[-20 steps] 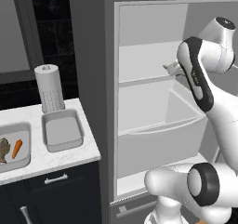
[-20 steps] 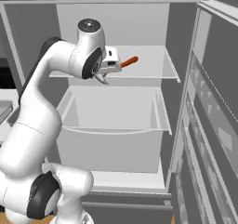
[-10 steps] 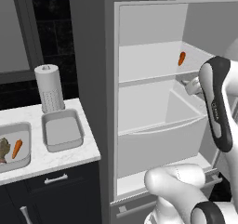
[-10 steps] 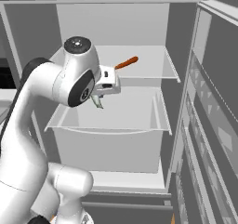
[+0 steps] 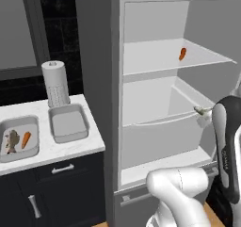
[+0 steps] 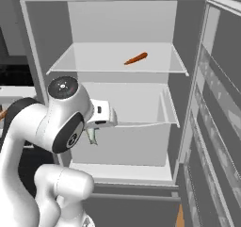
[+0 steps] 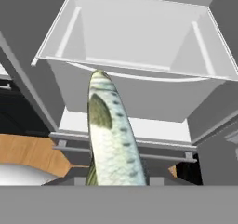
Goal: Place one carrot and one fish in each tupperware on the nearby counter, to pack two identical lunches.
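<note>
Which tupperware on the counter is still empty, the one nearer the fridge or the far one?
The nearer tupperware is empty: bare grey floor. The far tupperware holds a carrot and a fish.

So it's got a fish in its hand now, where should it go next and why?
Probably swing left toward the counter. The gripper holds a fish outside the fridge drawer, and the right tupperware is empty, while the left tupperware already has a fish and carrot.

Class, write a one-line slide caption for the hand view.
Tool holding a fish in front of the open fridge's drawer.
</note>
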